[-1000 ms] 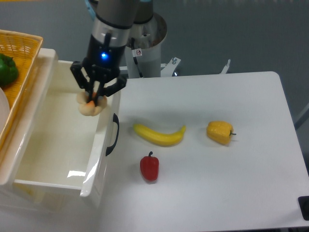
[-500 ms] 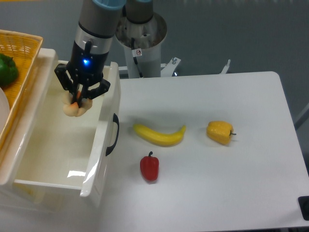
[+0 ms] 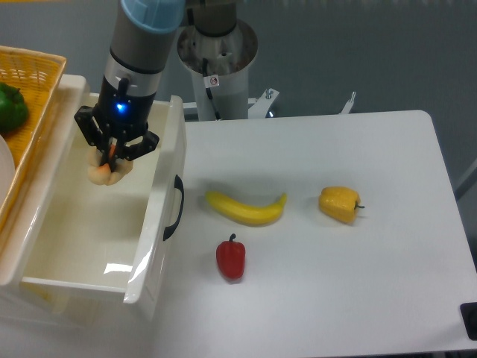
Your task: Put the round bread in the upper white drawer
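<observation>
The round bread [image 3: 105, 173] hung inside the open top of the upper white drawer [image 3: 153, 246], toward its back end and nearer the far side wall than the front panel with the black handle. It was pinched from above by the claw [image 3: 111, 155], whose dark fingers were clenched on the bread's top; the lower half of the bun showed pale tan below them. Whether the bread already touched the drawer floor could not be told from this view; it looked to be a little above it.

The step in hand seemed to be the delivery itself: the bread was over the drawer's interior, within its walls, and what remained was to set it down and let go. The next move would call for a short lowering until the bun rested on the floor, then a spreading of the fingers and a straight lift clear of the walls. The arm stood close to the drawer's back rim, so the withdrawal would best go upward rather than sideways.

To the left of the drawer sat a wicker basket [image 3: 30, 74] with a green vegetable [image 3: 11, 107] in it. Out on the white desk [image 3: 358, 239], well apart from the drawer, lay a banana [image 3: 246, 208], a red pepper [image 3: 231, 258] just below it, and a yellow pepper [image 3: 340, 203] further to the right.
</observation>
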You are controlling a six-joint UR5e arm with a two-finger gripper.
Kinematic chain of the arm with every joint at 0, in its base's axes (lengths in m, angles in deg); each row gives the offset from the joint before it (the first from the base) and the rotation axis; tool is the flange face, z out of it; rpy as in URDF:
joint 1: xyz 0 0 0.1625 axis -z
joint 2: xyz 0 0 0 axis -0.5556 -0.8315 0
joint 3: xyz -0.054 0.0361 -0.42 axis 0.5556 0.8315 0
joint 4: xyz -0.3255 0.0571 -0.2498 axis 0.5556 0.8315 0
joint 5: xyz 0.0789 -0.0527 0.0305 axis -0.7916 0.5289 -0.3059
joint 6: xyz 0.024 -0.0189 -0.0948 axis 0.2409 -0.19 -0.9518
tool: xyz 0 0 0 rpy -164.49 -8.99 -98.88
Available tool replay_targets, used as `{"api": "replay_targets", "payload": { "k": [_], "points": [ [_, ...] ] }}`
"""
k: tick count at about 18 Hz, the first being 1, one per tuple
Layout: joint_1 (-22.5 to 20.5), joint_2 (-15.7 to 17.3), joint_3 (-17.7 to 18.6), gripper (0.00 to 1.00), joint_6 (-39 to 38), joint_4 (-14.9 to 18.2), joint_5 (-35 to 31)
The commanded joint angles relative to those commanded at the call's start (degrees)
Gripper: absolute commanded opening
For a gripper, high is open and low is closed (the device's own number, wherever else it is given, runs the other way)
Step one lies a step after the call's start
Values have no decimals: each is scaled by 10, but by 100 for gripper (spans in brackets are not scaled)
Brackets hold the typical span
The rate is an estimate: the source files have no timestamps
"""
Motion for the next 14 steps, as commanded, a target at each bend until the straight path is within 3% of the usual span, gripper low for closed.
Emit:
{"api": "replay_targets", "payload": {
  "k": [3, 7, 14],
  "points": [
    [0, -3, 1, 55, 5, -1, -1],
    [10, -10, 0, 68, 7, -4, -3],
    [17, -10, 0, 72, 7, -5, -3]
  ]
}}
